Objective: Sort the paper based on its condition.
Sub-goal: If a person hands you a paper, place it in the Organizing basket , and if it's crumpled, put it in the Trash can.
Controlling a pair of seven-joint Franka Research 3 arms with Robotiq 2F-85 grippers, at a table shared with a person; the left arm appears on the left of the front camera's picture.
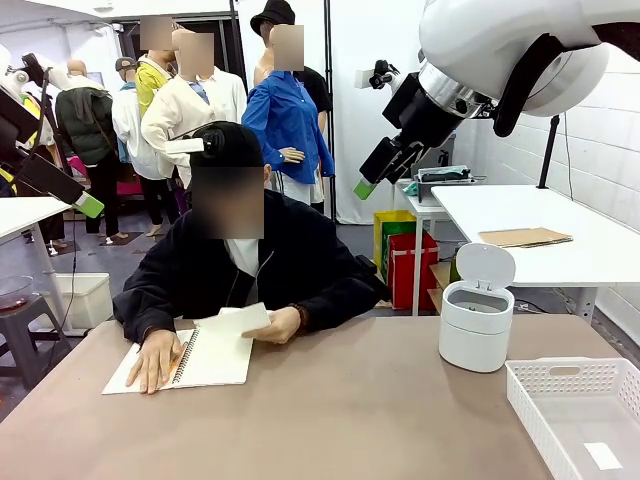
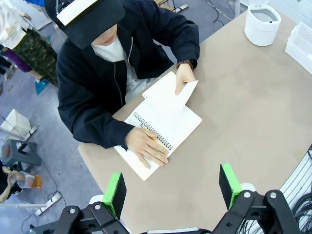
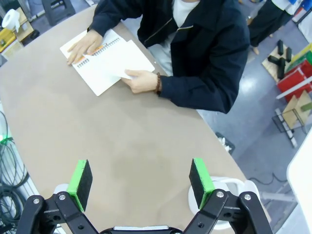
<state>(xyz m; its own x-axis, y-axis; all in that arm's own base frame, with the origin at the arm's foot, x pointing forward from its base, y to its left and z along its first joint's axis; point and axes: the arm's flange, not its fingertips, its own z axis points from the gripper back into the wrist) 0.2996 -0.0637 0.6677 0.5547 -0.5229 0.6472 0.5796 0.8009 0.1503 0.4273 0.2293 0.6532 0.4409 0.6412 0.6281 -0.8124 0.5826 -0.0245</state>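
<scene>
1. The paper (image 1: 238, 319) is sitting at the middle left of the front picture, just above the spiral notebook (image 1: 210, 362) that is lying on the table (image 1: 330, 410). The person's lifting hand (image 1: 283, 325) is holding the sheet up by its edge. The person's pressing hand (image 1: 155, 362) is keeping the notebook down.
2. The sheet is looking thin, light and floppy. I think it is going to bend and slip easily, and a hard squeeze is going to wrinkle it.
3. I think the best place to take it is a free edge or corner sticking out past the person's fingers.
4. The left hand (image 2: 172, 185) is hanging high over the table and pointing down at the notebook. It is spread wide and holding nothing.
5. The right hand (image 3: 140, 176) is hanging high too, at the upper right of the front picture. It is spread wide and holding nothing.
</scene>
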